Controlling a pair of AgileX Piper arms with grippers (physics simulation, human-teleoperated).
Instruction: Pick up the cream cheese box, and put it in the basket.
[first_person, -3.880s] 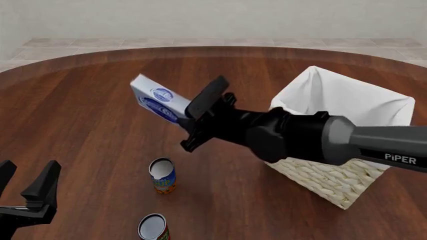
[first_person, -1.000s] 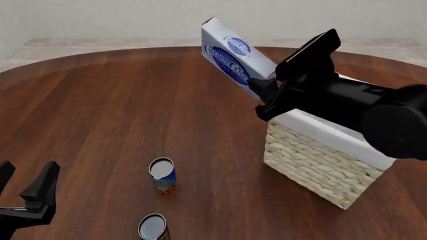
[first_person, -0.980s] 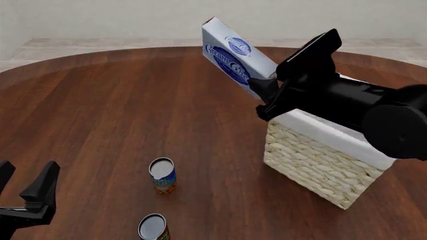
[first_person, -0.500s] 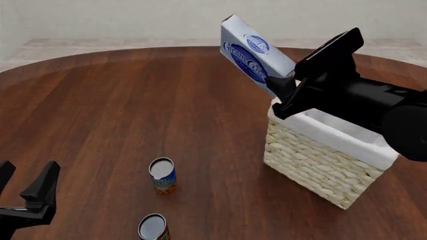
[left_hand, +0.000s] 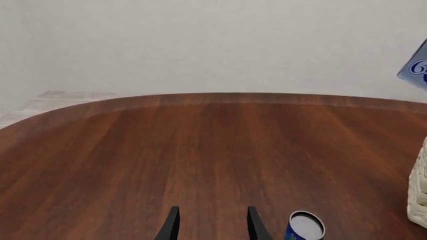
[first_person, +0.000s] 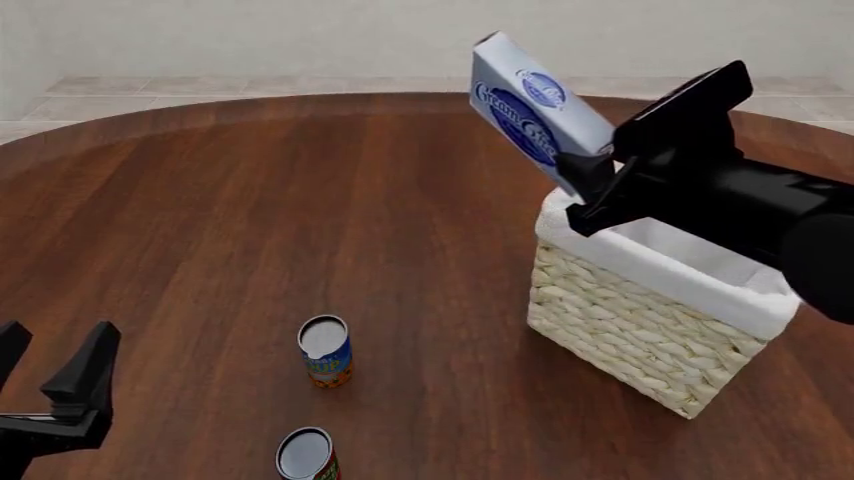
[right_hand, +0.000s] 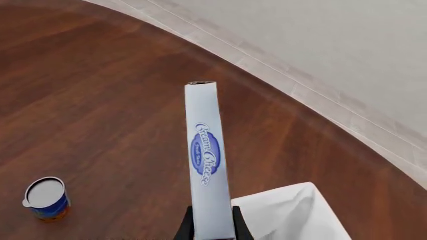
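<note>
One cream cheese box (first_person: 531, 112) clamped in right gripper (first_person: 595, 172) above basket (first_person: 641, 330), left gripper (first_person: 54, 372) spread

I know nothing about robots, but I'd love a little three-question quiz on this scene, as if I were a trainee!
1. True or false: the cream cheese box already lies inside the basket.
2. Which gripper holds the box? A) left gripper B) right gripper C) neither
3. Fill in: ____ cans stand on the table in the front view.

Key:
1. False: the box is held tilted in the air, over the basket's near-left corner.
2. B: its fingers clamp the box's lower end; the left gripper is open and holds nothing.
3. Two: one can and another at the picture's bottom edge.
</note>
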